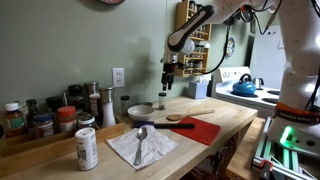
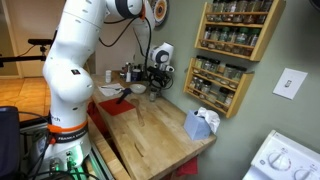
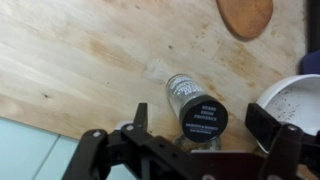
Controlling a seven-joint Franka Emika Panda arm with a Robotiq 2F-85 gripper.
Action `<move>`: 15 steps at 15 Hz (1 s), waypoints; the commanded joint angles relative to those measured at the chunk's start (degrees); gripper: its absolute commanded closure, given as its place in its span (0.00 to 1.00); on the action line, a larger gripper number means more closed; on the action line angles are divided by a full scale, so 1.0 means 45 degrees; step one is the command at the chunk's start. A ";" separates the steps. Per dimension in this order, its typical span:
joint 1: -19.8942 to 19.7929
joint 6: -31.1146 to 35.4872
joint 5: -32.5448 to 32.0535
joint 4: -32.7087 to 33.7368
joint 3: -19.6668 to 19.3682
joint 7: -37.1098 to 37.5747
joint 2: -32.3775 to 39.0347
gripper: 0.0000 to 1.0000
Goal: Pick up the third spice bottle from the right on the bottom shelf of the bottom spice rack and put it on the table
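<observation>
While gripper hangs spread, spice bottle (upright) stands near bowl.

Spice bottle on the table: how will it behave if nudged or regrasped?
The bottle looks rigid, likely glass: firm to grip, perhaps slippery. It seems upright and narrow on the table, so a high push could tip it. Being round, it would probably roll once down.

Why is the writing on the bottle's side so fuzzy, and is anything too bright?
Wrist view: lettering on the spice bottle's side is too small and soft to read, and the gripper is a dark shape. In an exterior view, the white robot arm is brightest, slightly washed out.
</observation>
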 commanded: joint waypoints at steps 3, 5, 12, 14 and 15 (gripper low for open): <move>-0.0221 -0.0724 0.2041 -0.3281 -0.0129 -0.0265 -0.4100 0.00; 0.0213 -0.1045 0.1668 -0.3901 -0.0154 0.0300 -0.5447 0.00; 0.0161 -0.6532 -0.1729 -0.3500 0.0390 0.6242 -0.9452 0.00; 0.0362 -0.6323 -0.1486 -0.3329 0.0169 0.5760 -0.9046 0.00; 0.0320 -0.7065 -0.1562 -0.3225 0.0196 0.6098 -0.9471 0.00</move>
